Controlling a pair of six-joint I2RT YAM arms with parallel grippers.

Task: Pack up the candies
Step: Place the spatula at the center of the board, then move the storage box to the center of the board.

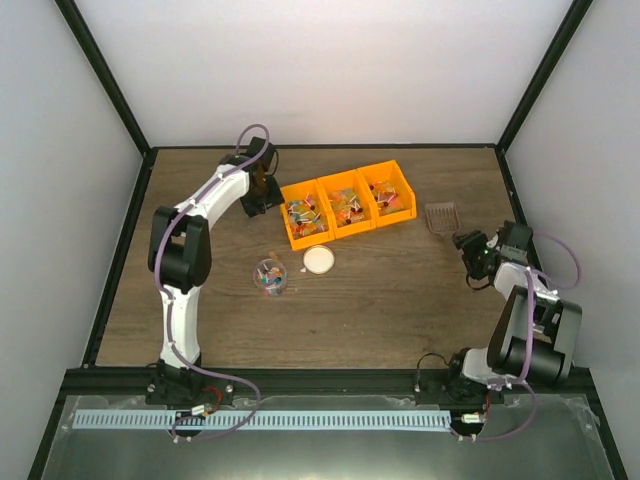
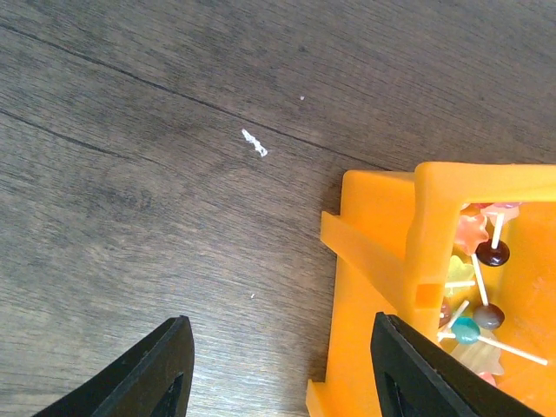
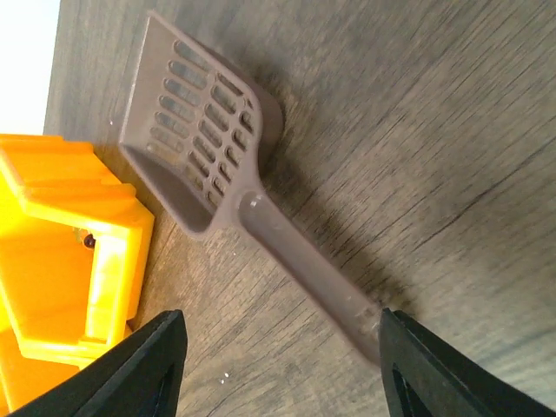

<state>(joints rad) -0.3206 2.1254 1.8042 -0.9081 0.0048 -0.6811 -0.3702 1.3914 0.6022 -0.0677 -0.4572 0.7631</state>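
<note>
Okay, bins (image 1: pixel 352 229): three at the far side, candies (image 1: pixel 303 213) in each, some also in the jar (image 1: pixel 268 275).
Left gripper (image 2: pixel 278 356): jaws apart, empty, over the left bin's corner; I reckon going down here knocks the bin and spills.
Right gripper (image 3: pixel 282 347): jaws apart, either side of the scoop (image 3: pixel 200 165) handle's end.
Scoop: lying near the right bin; I'd guess an end-grip lets it swivel.
Jar: open, lid (image 1: pixel 318 259) beside it; a bump likely tips it.
</note>
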